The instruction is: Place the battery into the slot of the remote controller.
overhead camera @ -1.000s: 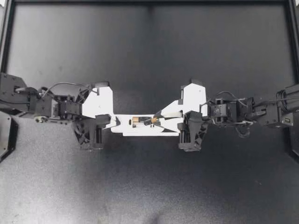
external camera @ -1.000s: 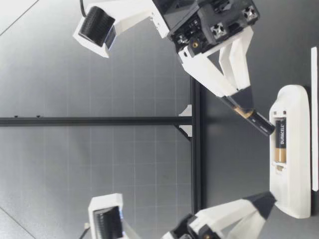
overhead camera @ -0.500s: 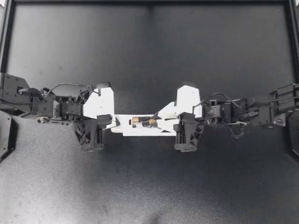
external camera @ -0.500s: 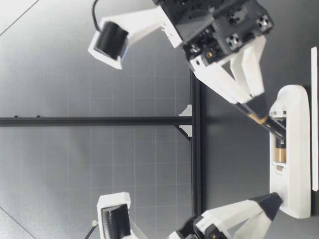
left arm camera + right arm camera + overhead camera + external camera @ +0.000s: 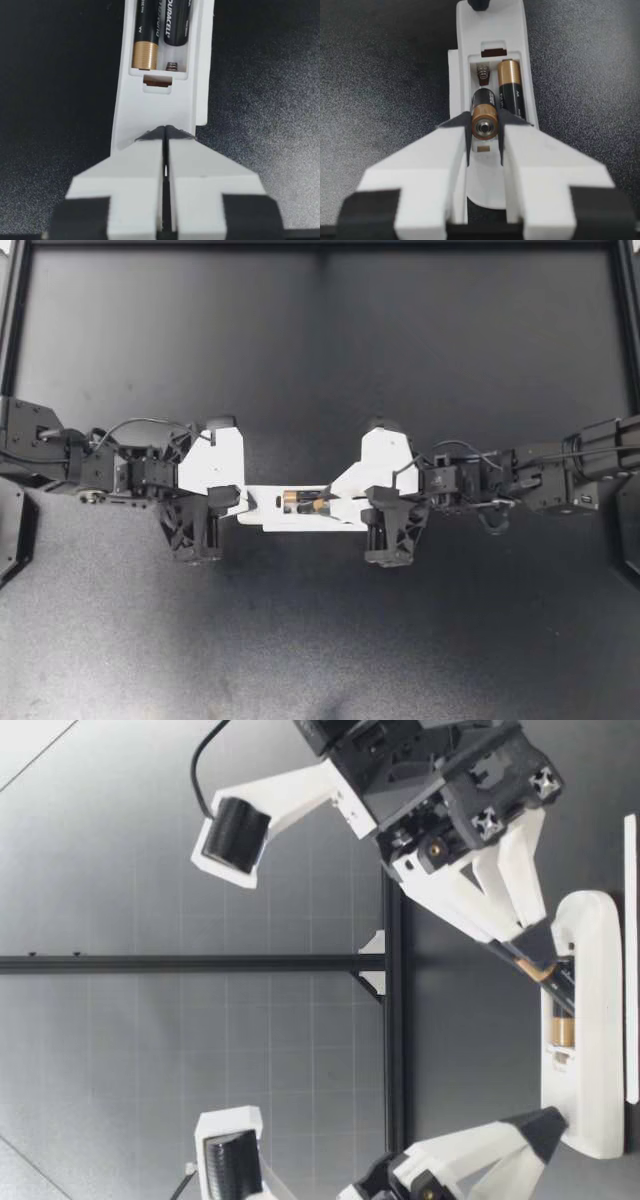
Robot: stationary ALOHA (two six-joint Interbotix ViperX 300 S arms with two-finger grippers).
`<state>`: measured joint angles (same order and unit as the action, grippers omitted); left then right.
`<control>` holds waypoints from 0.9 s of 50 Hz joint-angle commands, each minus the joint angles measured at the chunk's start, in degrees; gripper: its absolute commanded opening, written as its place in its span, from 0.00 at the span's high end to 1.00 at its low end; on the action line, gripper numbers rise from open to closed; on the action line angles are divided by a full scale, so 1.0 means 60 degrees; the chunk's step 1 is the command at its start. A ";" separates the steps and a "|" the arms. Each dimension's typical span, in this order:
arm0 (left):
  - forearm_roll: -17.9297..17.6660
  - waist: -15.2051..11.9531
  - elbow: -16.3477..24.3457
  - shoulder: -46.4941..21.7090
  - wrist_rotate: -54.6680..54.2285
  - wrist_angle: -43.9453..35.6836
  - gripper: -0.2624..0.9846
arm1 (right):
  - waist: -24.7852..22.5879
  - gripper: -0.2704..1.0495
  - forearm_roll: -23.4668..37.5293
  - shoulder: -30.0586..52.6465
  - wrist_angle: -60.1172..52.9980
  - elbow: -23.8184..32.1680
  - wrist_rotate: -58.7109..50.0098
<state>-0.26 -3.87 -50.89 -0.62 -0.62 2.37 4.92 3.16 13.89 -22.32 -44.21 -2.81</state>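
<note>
Battery (image 5: 485, 125) tilted, clamped in your right fingers (image 5: 352, 483), nose in remote (image 5: 262, 510) slot (image 5: 481, 86). Skewed push could jam it against spring (image 5: 481, 72). Closed left fingers (image 5: 222, 498) pressing remote end may slip.

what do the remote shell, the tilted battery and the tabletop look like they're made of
Remote shell: matte white with smooth moulded edges, likely plastic. Tilted battery: glossy black wrap, shiny coppery end, probably metal casing. Tabletop: black, finely speckled and grainy, perhaps a rubber or foam mat; unclear.
</note>
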 commanded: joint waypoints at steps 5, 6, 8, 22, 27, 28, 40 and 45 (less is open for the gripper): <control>0.0000 -0.0029 0.0073 0.0103 0.0000 -0.0044 0.92 | 0.0073 0.81 0.0073 -0.0059 0.0381 0.0322 0.0015; -0.0015 -0.0029 0.0073 0.0103 0.0000 -0.0044 0.92 | 0.0073 0.81 0.0073 -0.0044 0.0425 0.0337 0.0015; -0.0015 -0.0029 0.0073 0.0103 0.0000 -0.0044 0.92 | 0.0073 0.81 0.0073 -0.0029 0.0469 0.0366 0.0000; -0.0015 -0.0029 0.0073 0.0103 0.0000 -0.0044 0.92 | 0.0073 0.80 0.0073 -0.0117 0.0674 0.0439 0.0000; -0.0015 -0.0029 0.0073 0.0117 0.0000 -0.0044 0.92 | 0.0073 0.79 0.0073 -0.0132 0.0820 0.0469 -0.0015; 0.0000 -0.0029 0.0073 0.0117 0.0000 -0.0044 0.92 | 0.0073 0.79 0.0073 -0.0132 0.0850 0.0483 -0.0015; -0.0015 -0.0015 0.0073 0.0117 0.0000 -0.0059 0.92 | 0.0015 0.60 0.0073 -0.0132 0.1333 0.0762 -0.0015; 0.0000 -0.0029 0.0059 0.0117 0.0000 -0.0059 0.92 | 0.0015 0.49 0.0073 -0.0190 0.1377 0.0791 -0.0059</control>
<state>-0.26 -3.78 -50.98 -0.53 -0.62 2.37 4.92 3.52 14.59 -14.06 -40.61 -2.90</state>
